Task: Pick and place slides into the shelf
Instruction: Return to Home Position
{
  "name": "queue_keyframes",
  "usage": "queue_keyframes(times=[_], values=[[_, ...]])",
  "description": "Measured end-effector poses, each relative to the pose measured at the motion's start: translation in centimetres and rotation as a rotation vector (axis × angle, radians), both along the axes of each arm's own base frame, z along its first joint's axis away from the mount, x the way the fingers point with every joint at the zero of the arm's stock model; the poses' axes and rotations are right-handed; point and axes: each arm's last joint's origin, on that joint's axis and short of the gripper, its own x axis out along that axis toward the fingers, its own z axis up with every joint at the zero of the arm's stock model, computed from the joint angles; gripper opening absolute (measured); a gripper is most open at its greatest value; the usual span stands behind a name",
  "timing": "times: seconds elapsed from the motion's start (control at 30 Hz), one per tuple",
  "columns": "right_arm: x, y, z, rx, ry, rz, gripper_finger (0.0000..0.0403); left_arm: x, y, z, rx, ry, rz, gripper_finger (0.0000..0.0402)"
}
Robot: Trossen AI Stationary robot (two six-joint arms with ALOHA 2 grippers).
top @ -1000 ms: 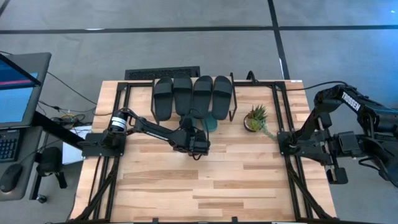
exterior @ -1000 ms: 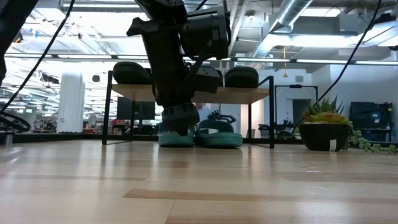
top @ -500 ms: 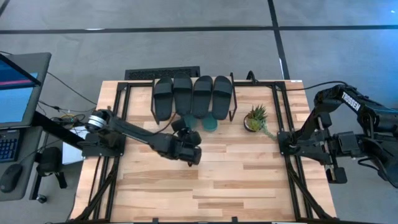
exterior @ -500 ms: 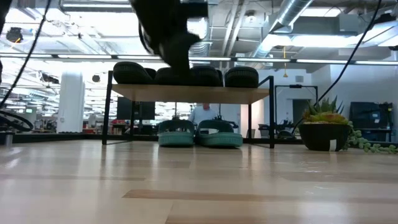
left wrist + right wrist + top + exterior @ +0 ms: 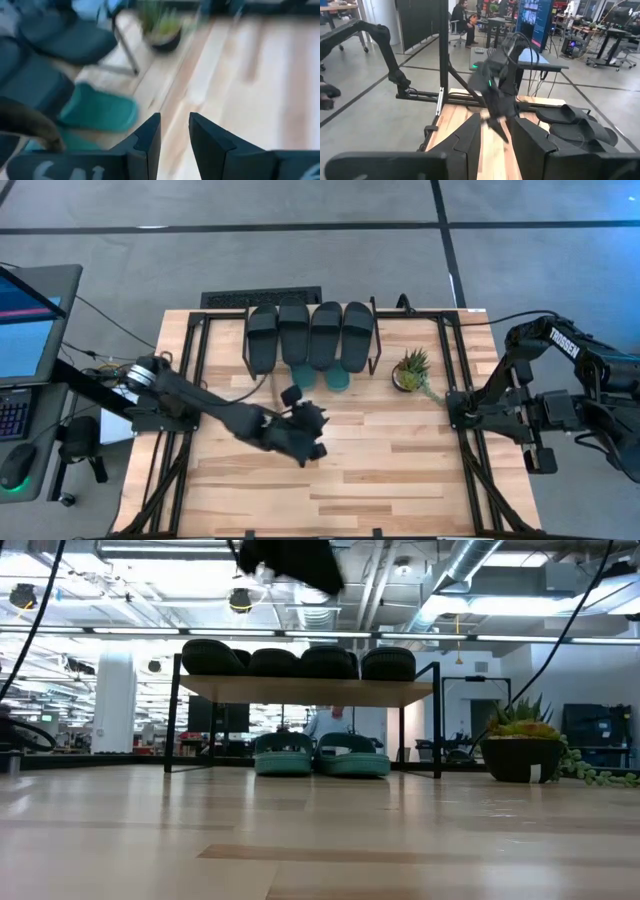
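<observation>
Black slides (image 5: pixel 310 335), four, lay side by side on the plank top of the shelf (image 5: pixel 405 691). Teal slides (image 5: pixel 284 756), two, sat side by side beneath it on the counter (image 5: pixel 390 470). Left pincer (image 5: pixel 175 119) hung above mid-counter, clear of the shelf front, fingers a narrow gap apart, nothing held. Right pincer (image 5: pixel 496 122) sat folded at the counter's right edge, fingers likewise slightly apart, empty. Potted plant (image 5: pixel 409 372) stood just right of the shelf.
</observation>
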Motion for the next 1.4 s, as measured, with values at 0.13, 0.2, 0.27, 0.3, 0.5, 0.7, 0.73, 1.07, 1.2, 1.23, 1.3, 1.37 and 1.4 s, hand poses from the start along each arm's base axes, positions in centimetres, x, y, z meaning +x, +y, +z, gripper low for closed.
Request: queue_keyframes(times=[0.13, 0.2, 0.27, 0.3, 0.5, 0.7, 0.73, 1.07, 1.2, 1.23, 1.3, 1.37, 1.4], values=[[0.1, 0.0, 0.0, 0.003, -0.005, -0.011, 0.0098, -2.2, -1.2, 4.6, 0.018, -0.19, -0.011, 0.0091], [0.3, -0.2, 0.1, -0.009, -0.026, -0.043, 0.0098, -4.1, -1.3, 7.3, 0.06, -0.276, 0.002, 0.0091], [0.6, -0.3, 0.1, -0.028, -0.043, -0.075, 0.0098, -6.0, -1.1, 10.0, 0.09, -0.359, 0.019, 0.0091], [0.8, -0.4, 0.1, -0.036, -0.047, -0.086, 0.0098, -7.0, -0.9, 11.2, 0.102, -0.389, 0.012, 0.0091], [1.2, -1.7, 0.5, -0.015, -0.047, -0.132, 0.0098, -11.1, 0.3, 16.6, 0.134, -0.531, -0.177, 0.0091], [1.9, -3.4, 0.8, 0.011, -0.023, -0.185, 0.0098, -13.8, 1.6, 18.8, 0.137, -0.599, -0.262, 0.0091], [2.0, -3.8, 0.9, 0.022, -0.013, -0.187, 0.0098, -14.2, 1.9, 19.1, 0.138, -0.607, -0.254, 0.0091], [1.8, -7.6, 1.6, 0.117, 0.04, -0.204, 0.0098, -17.9, 4.7, 21.0, 0.325, -0.559, -0.059, 0.0091], [1.6, -8.4, 1.9, 0.103, -0.005, -0.252, 0.0098, -18.9, 5.4, 21.2, 0.341, -0.537, 0.004, 0.0091], [1.6, -8.6, 2.1, 0.108, -0.03, -0.281, 0.0098, -19.1, 5.5, 21.3, 0.334, -0.543, 0.001, 0.0091], [1.5, -9.1, 2.3, 0.114, -0.065, -0.327, 0.0098, -19.4, 5.6, 21.4, 0.304, -0.569, -0.006, 0.0091], [1.2, -9.7, 2.3, 0.083, -0.065, -0.329, 0.0098, -19.4, 5.6, 21.5, 0.292, -0.582, -0.034, 0.0091], [1.1, -10.0, 2.4, 0.063, -0.064, -0.327, 0.0098, -19.4, 5.6, 21.4, 0.294, -0.582, -0.052, 0.0091]])
